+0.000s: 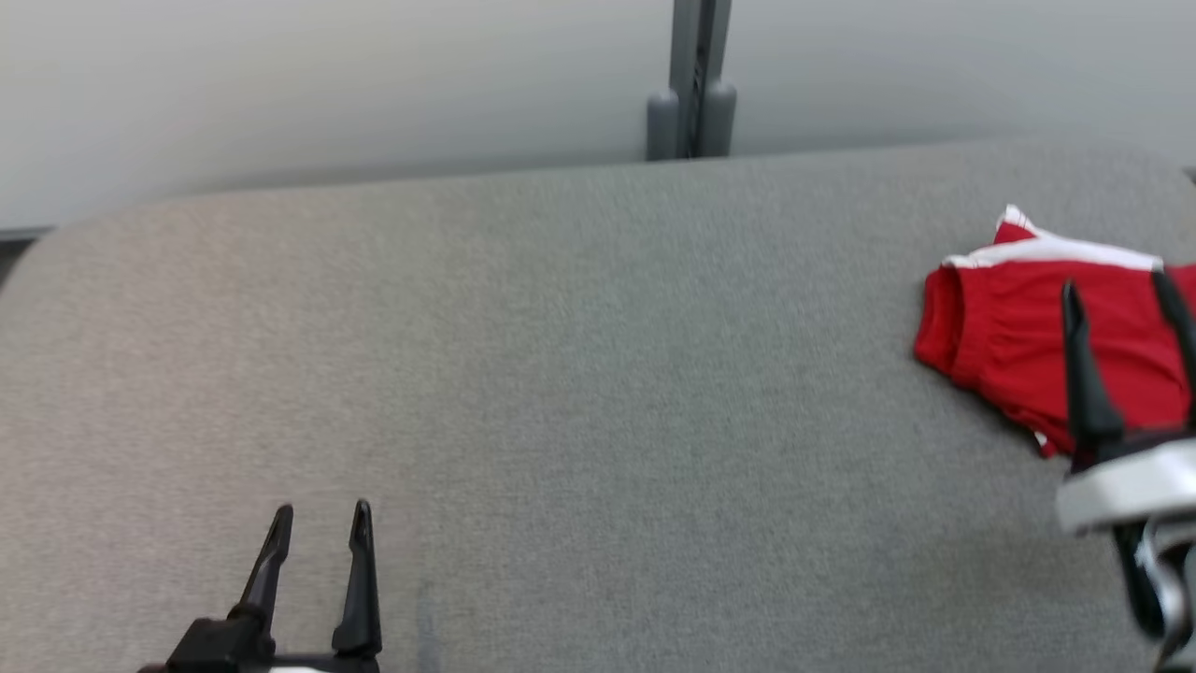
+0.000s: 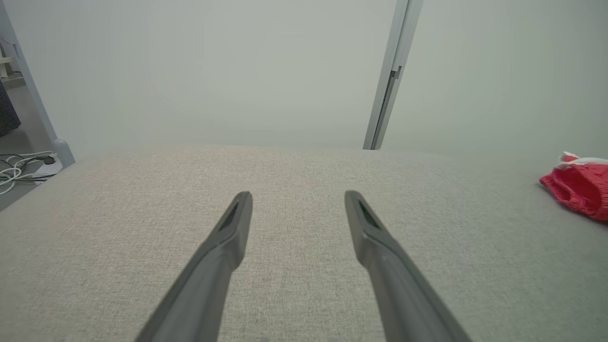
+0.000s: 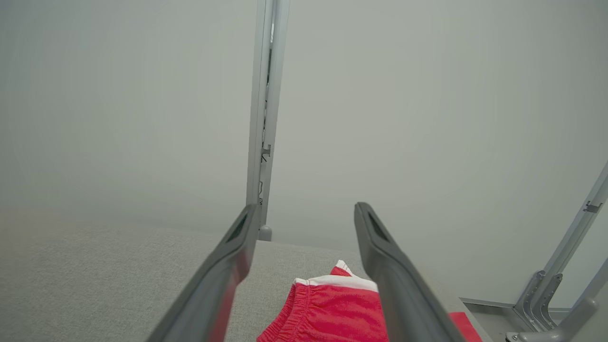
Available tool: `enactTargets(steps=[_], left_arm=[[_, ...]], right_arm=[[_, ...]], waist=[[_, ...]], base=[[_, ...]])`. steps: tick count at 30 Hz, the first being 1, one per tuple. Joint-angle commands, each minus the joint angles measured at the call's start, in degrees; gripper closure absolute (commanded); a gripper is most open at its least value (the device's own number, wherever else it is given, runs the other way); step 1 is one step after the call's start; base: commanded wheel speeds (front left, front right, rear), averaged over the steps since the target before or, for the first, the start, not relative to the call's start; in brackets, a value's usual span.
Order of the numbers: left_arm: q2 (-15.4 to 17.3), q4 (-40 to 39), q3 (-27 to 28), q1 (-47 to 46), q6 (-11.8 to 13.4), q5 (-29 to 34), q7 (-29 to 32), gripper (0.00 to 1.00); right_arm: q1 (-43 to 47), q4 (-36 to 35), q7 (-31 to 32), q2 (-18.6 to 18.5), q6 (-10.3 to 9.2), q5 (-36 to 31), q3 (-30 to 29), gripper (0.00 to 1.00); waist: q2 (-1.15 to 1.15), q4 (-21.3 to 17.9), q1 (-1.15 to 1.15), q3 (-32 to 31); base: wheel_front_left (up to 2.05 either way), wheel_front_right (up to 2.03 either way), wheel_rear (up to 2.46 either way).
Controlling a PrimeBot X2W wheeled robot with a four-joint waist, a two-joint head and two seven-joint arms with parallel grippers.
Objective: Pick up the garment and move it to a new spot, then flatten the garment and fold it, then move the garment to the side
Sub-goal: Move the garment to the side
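The garment (image 1: 1018, 318) is red with a white band, folded into a compact bundle near the right edge of the grey table (image 1: 579, 374). My right gripper (image 1: 1121, 290) hovers over it, open, both dark fingers apart with nothing between them; in the right wrist view the garment (image 3: 332, 308) lies below and between the fingers. My left gripper (image 1: 322, 523) is open at the lower left, far from the garment. In the left wrist view the left gripper (image 2: 298, 199) points across bare fabric and the garment (image 2: 579, 190) shows at the far right.
A pale partition wall with a grey upright post (image 1: 693, 84) runs behind the table. Cables (image 2: 23, 168) lie on the floor past the table's left end. A grey metal frame (image 3: 560, 289) stands beyond the right end.
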Motion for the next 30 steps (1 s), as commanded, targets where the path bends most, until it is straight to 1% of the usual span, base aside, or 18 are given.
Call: enactTargets(steps=[1, 3, 4, 6, 7, 9, 10, 15, 17, 20, 24, 30], left_arm=[[0.2, 0.6, 0.6, 1.5, 0.5, 0.2, -0.1, 0.0], [0.2, 1.3, 1.3, 2.5, 0.9, -0.3, -0.1, 0.0], [0.2, 2.0, 1.6, 3.0, 1.1, -0.5, -0.1, 0.0], [0.1, 3.0, 2.0, 3.5, 1.1, -1.2, -0.1, 0.0], [0.2, 3.3, 2.3, 3.5, 0.8, -1.2, -0.1, 0.0], [0.1, 4.0, 2.3, 4.0, 0.0, -1.1, -0.1, 0.0], [0.1, 4.0, 2.3, 4.0, 0.0, -1.1, -0.1, 0.0], [0.2, 4.7, 1.8, 4.4, -3.2, -0.8, -0.1, 0.0], [0.2, 4.8, 1.3, 4.0, -4.0, -1.0, -0.1, 0.0], [0.2, 5.4, 1.4, 3.4, -3.9, -1.1, -0.1, 0.0], [0.2, 5.8, 2.0, 3.1, -3.1, -1.4, -0.1, 0.0], [0.2, 6.1, 1.6, 3.4, -2.8, -1.7, -0.1, 0.0]], right_arm=[[4.5, -1.2, -1.5, 2.8, -0.01, -1.3, -1.9, 0.0], [8.6, -1.9, -2.4, 6.0, -0.01, -2.6, -4.1, 0.0], [10.5, -1.9, -2.7, 7.1, -0.01, -4.4, -5.1, 0.0], [13.5, -1.2, -3.0, 9.8, 0.0, -5.9, -6.1, 0.0], [14.9, -0.9, -3.2, 10.3, 0.0, -7.7, -6.3, 0.0], [17.0, -0.8, -3.2, 11.6, -0.01, -8.1, -7.7, 0.0], [17.0, -0.8, -3.2, 11.6, -0.01, -8.1, -7.7, 0.0], [20.7, -0.4, -3.2, 12.7, -0.01, -12.2, -8.9, 0.0], [21.5, -0.4, -3.2, 12.8, -0.01, -12.2, -8.7, 0.0], [22.0, -0.7, -3.2, 12.8, -0.01, -11.3, -8.6, 0.0], [21.9, -0.4, -3.2, 12.9, -0.01, -11.0, -8.1, 0.0], [21.0, 0.0, -3.2, 12.9, -0.01, -11.5, -8.6, 0.0]], waist=[[0.0, 2.8, 0.0, -4.8], [0.0, 3.2, 0.0, -6.2], [0.0, 3.5, 0.0, -6.6], [0.0, 3.8, 0.0, -7.3], [0.0, 4.0, 0.0, -7.7], [0.0, 4.4, 0.0, -8.4], [0.0, 4.4, 0.0, -8.4], [0.0, 4.2, 0.0, -9.3], [0.0, 3.9, 0.0, -9.7], [0.0, 3.2, 0.0, -10.0], [0.0, 2.2, 0.0, -10.1], [0.0, 1.9, 0.0, -10.0]], base=[[0.0, 0.0, 0.0], [0.0, 0.0, 0.0], [0.0, 0.0, 0.0], [0.0, 0.0, 0.0], [0.0, 0.0, 0.0], [0.0, 0.0, 0.0], [0.0, 0.0, 0.0], [0.0, 0.0, 0.0], [0.0, 0.0, 0.0], [0.0, 0.0, 0.0], [0.0, 0.0, 0.0], [0.0, 0.0, 0.0]])
